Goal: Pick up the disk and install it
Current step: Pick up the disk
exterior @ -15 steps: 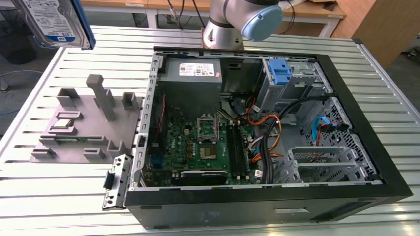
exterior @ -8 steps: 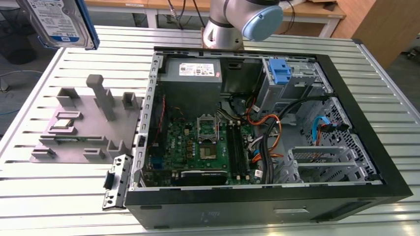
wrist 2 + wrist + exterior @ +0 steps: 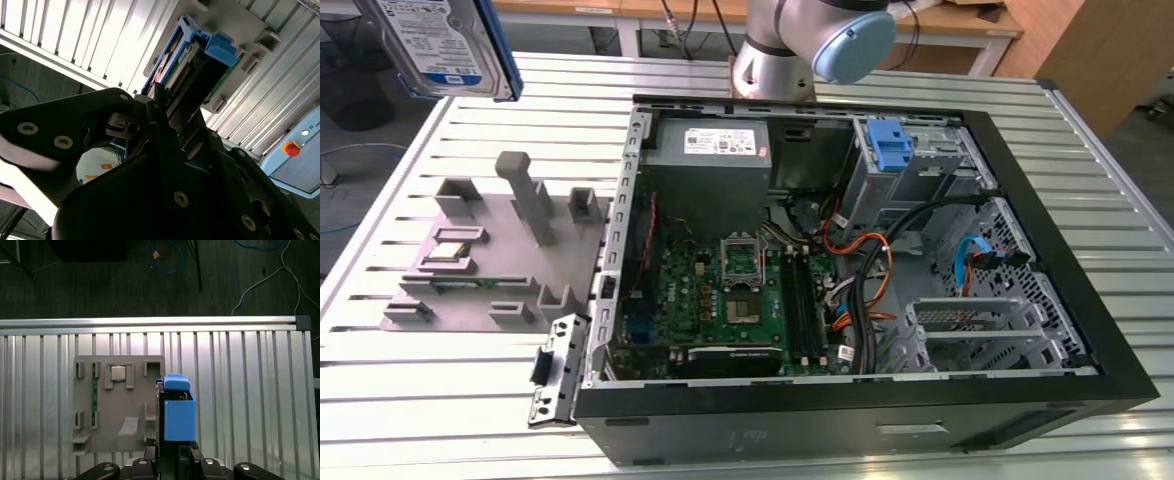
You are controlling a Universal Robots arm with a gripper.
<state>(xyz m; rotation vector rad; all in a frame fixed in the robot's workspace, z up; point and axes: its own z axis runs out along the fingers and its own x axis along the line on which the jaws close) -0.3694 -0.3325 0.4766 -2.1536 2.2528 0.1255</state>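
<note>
The claw (image 3: 167,107) is pinching the disk (image 3: 182,75), its dark fingers (image 3: 150,107) pressed against the drive's flat sides. The blue plastic rails (image 3: 220,50) run along the drive's edges.

In the first wrist view the disk (image 3: 178,415) is seen edge-on from above, standing out from the claw (image 3: 175,452). It hangs over one edge of the grey fixture plate (image 3: 120,412). In the exterior view the disk (image 3: 438,45) is lifted off the slatted metal desk (image 3: 427,400), higher than the fixture plate (image 3: 467,300), with its white-and-blue label facing the camera.

A processor chip (image 3: 118,373) sits in one pocket of the fixture plate. A green memory stick (image 3: 94,390) stands in a slot just beside the chip.

The open computer case (image 3: 854,420) lies on the desk just beside the fixture plate, on the exterior view's right. Inside it, the grey power-supply box (image 3: 710,143) fills the far corner on the side nearer the fixture plate. A blue plastic latch (image 3: 890,145) sits beyond the box, farther from the plate. The arm (image 3: 807,45) rises behind the case.
</note>
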